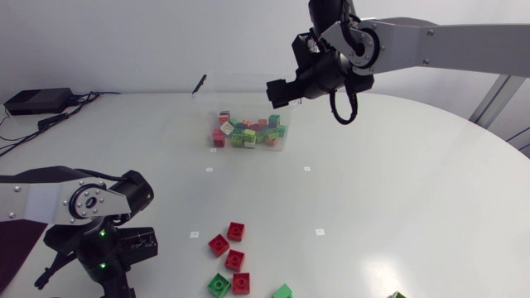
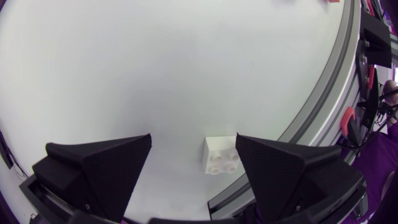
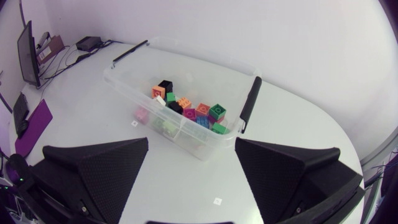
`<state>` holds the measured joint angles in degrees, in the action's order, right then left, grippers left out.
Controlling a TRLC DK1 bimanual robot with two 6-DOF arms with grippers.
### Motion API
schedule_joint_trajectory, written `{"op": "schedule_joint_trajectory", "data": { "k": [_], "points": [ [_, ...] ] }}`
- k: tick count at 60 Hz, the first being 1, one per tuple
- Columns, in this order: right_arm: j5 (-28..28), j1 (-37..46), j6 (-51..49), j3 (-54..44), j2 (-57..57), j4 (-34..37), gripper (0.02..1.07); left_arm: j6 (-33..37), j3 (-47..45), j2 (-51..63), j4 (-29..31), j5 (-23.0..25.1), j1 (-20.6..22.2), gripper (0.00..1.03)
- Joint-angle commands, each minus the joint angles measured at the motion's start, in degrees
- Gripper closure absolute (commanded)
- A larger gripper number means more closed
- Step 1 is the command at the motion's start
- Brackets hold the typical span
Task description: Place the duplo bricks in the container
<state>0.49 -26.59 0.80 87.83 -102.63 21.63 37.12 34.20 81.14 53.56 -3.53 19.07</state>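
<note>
Left gripper: fingers apart, empty | white brick: on table between those fingers, just beside one | loose red and green bricks: beside left gripper | right gripper: fingers apart, empty | container: ahead of right gripper, holding mixed bricks

At the head view's lower edge a green brick loses its near side, and a second green brick shows only a sliver. There the left arm covers its own fingers. The bricks in the container overlap too much to count. In the right wrist view the lowest ones, behind its wall, are blurred. A red thing at the left wrist view's edge is cut off, so what it is cannot be told.
</note>
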Motion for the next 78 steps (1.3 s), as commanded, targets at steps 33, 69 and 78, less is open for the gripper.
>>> {"op": "schedule_joint_trajectory", "data": {
  "k": [33,69,78],
  "points": [
    [0.48,-0.66,-2.73,-9.7,6.83,-0.8,0.06,-3.64,-2.55,2.7,5.59,-0.51,4.84,0.26],
    [-0.67,-1.45,-5.54,-14.71,11.05,-0.45,0.06,-3.64,-1.24,7.45,-2.41,-6.23,7.03,0.88],
    [-2.07,-2.94,-7.13,-20.77,16.85,1.31,0.06,-3.46,3.69,7.45,-0.21,-6.14,7.12,0.96]
  ]
}}
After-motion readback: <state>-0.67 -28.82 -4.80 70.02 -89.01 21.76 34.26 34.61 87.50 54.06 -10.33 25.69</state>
